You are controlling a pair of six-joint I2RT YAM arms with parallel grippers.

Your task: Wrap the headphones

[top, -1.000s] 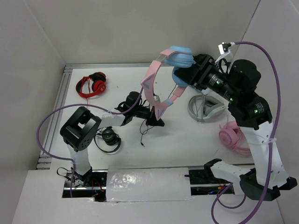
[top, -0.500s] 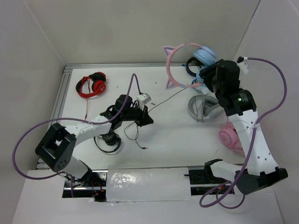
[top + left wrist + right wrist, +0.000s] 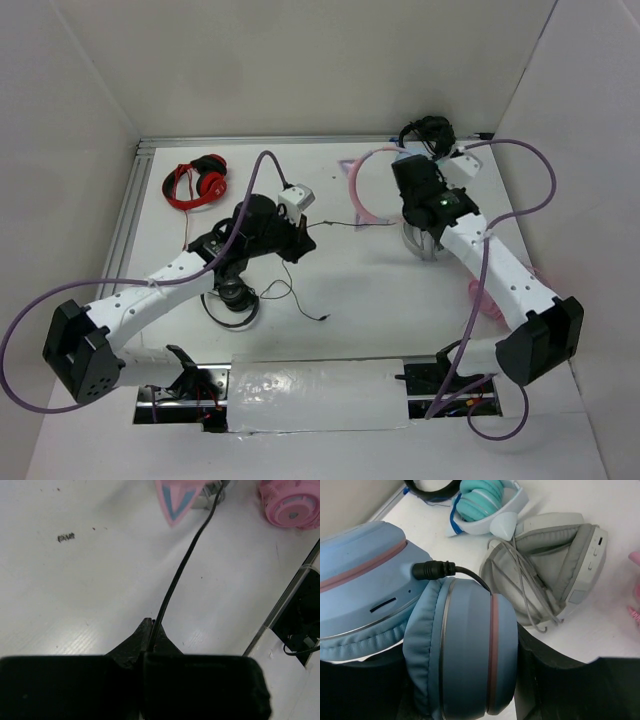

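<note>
Two arms share one pair of cat-ear headphones [image 3: 365, 575]. The right gripper [image 3: 465, 687], bent down just beside the grey headphones [image 3: 555, 570], squeezes one blue cup [image 3: 460, 645]. The left gripper [image 3: 149, 630] reaches toward the grey headphones, pinched shut on the black cable [image 3: 180, 570]. A moment ago the cat-ear headphones were higher up, and now they are lower.
</note>
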